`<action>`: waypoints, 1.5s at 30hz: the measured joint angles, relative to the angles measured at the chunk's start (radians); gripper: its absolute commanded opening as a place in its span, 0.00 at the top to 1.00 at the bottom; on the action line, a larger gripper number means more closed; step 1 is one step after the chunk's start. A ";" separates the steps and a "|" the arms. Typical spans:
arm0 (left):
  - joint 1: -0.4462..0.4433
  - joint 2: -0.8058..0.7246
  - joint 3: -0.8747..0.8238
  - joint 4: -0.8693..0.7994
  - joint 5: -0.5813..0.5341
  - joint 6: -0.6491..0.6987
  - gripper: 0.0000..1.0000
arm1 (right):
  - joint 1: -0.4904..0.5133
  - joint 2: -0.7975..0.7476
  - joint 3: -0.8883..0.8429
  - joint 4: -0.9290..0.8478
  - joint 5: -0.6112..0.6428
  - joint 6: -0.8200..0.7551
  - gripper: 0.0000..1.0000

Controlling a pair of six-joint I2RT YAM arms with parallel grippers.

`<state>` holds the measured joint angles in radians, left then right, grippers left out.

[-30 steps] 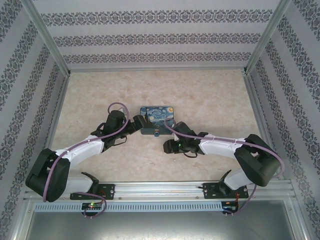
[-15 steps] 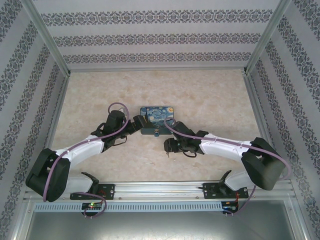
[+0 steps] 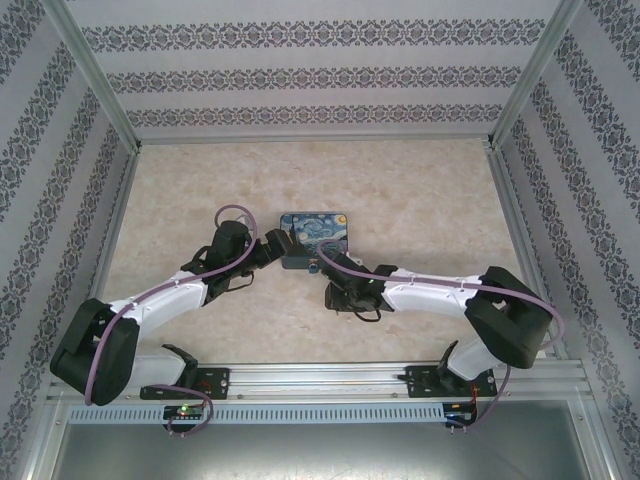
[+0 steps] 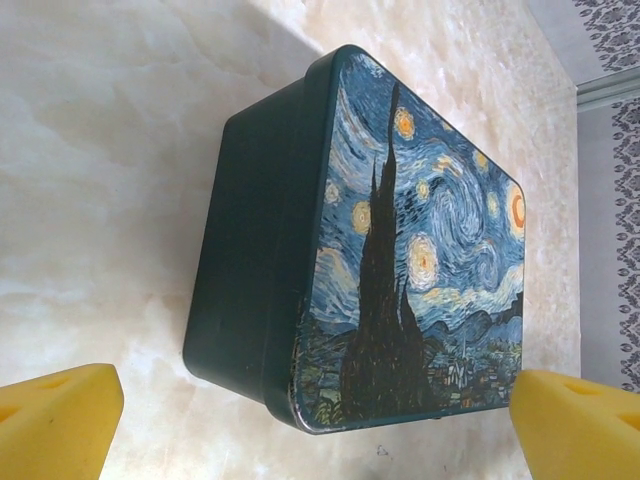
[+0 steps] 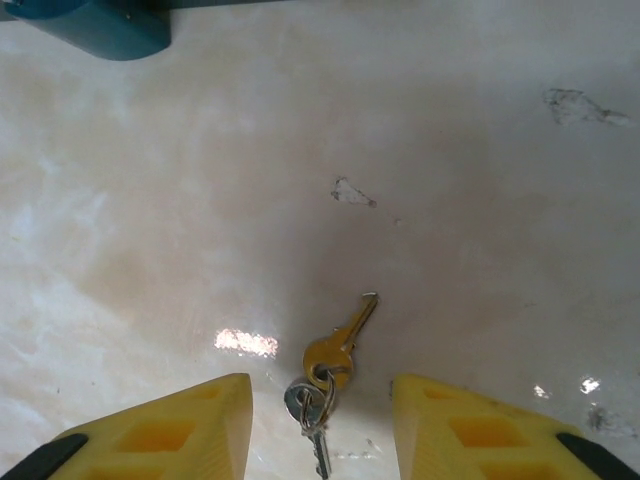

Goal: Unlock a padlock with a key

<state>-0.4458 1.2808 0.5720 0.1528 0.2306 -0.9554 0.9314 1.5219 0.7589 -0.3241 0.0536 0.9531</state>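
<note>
pale marbled tabletop (image 3: 420, 200) fills the floor of a cell walled with striped, patterned wallpaper (image 3: 320, 75), and near its middle sits a dark green tin box (image 3: 315, 238) with a swirling night-sky painting on its lid. the left gripper (image 3: 268, 245) rests at the left end of the box. in the left wrist view its yellow fingers (image 4: 55, 420) stand spread as wide as they go, and the left gripper (image 4: 315, 430) faces the box (image 4: 400, 250) without touching it. the bunch of keys (image 5: 335, 360) lies flat on the table on the near side of the box, slightly to its right: a brass-coloured key and a smaller silver one joined by a ring, with the brass blade pointing away from the wrist. the right gripper (image 3: 337, 296) is down over that spot. in the right wrist view the right gripper (image 5: 320, 430) has its jaws partly closed, one yellow finger (image 5: 170, 435) on either side of the ring with a gap to each, so nothing is gripped. a teal padlock on the box (image 5: 90, 25) shows beyond the keys.
</note>
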 measured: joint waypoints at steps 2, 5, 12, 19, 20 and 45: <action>0.000 0.000 -0.001 0.008 0.000 -0.004 0.01 | 0.006 0.018 0.011 -0.008 0.012 0.015 0.60; 0.000 -0.003 -0.007 0.020 0.000 -0.014 0.01 | 0.020 0.053 0.039 -0.033 0.027 0.033 0.62; 0.000 -0.015 -0.038 0.059 0.001 -0.031 0.01 | 0.052 0.130 0.117 -0.118 0.078 0.065 0.65; 0.000 -0.038 -0.051 0.072 0.002 -0.047 0.01 | 0.064 0.168 0.157 -0.170 0.107 0.095 0.71; 0.000 -0.040 -0.052 0.073 0.002 -0.048 0.01 | 0.067 0.172 0.161 -0.175 0.113 0.098 0.71; 0.000 -0.025 -0.042 0.039 0.043 -0.062 0.00 | 0.044 -0.023 -0.025 0.068 -0.029 -0.119 1.00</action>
<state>-0.4458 1.2556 0.5301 0.1917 0.2737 -1.0172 0.9756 1.4994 0.7341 -0.2565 0.0246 0.8345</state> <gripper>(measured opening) 0.994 0.064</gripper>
